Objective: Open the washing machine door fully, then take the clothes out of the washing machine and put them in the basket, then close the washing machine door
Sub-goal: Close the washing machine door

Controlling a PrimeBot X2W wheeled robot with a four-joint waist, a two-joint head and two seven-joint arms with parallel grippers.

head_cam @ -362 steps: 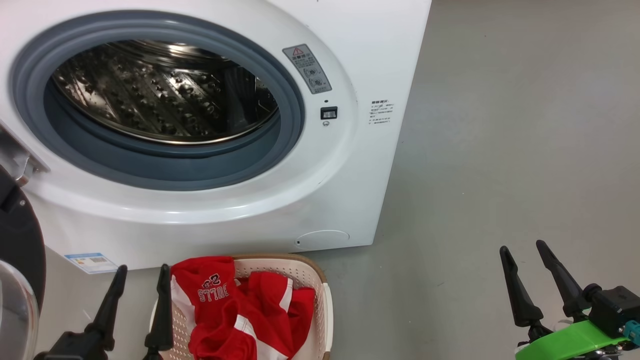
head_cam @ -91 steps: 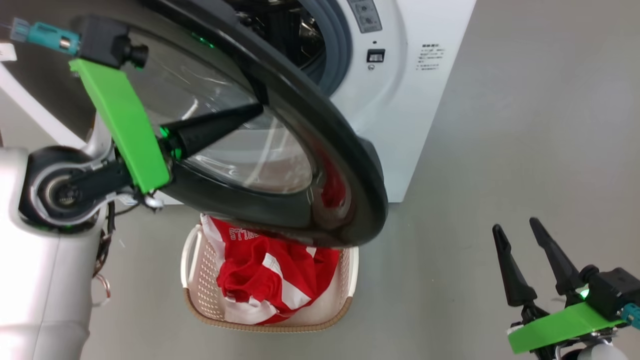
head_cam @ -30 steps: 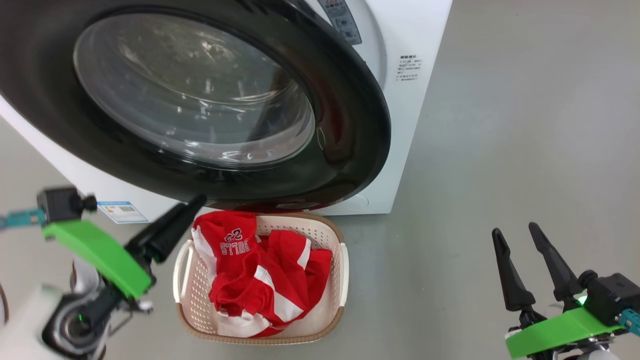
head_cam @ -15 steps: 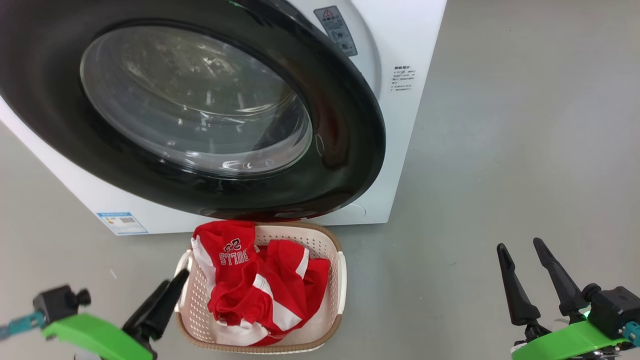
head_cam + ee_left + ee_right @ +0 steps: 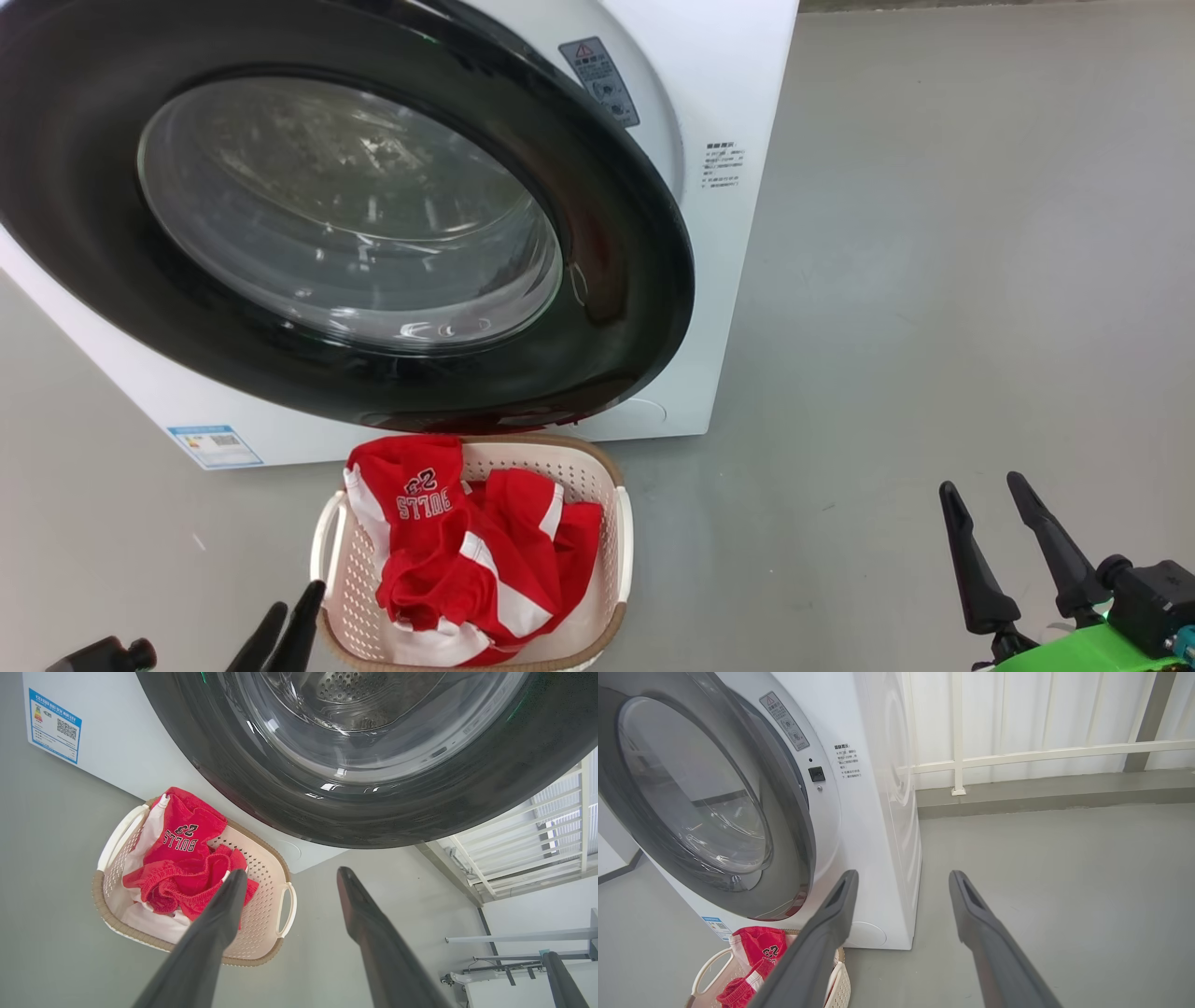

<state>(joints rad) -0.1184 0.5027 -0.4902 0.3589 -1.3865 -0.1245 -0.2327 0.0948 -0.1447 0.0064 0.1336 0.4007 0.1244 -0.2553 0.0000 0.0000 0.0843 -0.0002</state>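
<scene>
Grey concrete floor, bare. Head view: the washing machine door, ajar three seconds before, lay swung across the washing machine front. The left pincer had withdrawn low beside the basket, and the right pincer stood spread, empty. Closing judged nearly done. Left wrist view: left pincer spread, empty. The clothes, red with white lettering, sat heaped in the basket. Right wrist view: door rim glossy black, glass bulging. Latching could not be told.

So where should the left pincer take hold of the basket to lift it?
Probably the basket's white left handle, from above, with the left pincer beside it: the loop stands off the perforated wall, leaving a finger gap, and the red jersey leaves it uncovered.
</scene>
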